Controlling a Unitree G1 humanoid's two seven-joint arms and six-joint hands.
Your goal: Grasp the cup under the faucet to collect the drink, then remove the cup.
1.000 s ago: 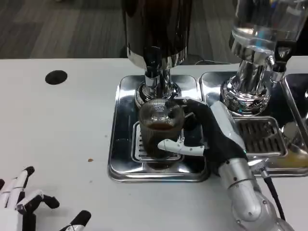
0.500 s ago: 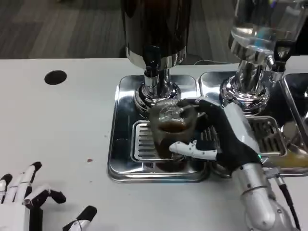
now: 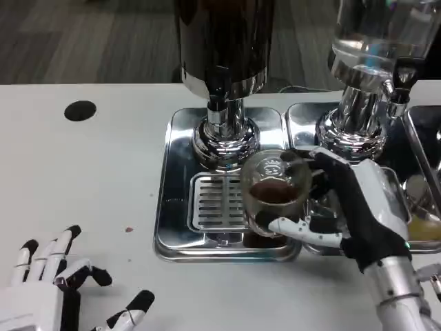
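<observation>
A: What is shown nearest the camera?

B: The left hand point(image 3: 52, 289) is seen poised just above the white table point(image 3: 83, 172), fingers spread and nothing held.

A: And beyond it?

B: The cup point(image 3: 274, 193), partly filled with dark drink, is gripped by the right hand point(image 3: 351, 210). It is held over the right edge of the drip tray point(image 3: 180, 234), beside the slotted grate point(image 3: 217, 201) and clear of the faucet point(image 3: 219, 93) on the dark dispenser point(image 3: 224, 34). A second, clear dispenser point(image 3: 375, 41) is seen farther right.

A: Which step is judged to be in hand?

B: Removal; collection appears done. A level carry clear of the tray is called for next, so that nothing is spilled, followed by a gentle set-down.
</observation>
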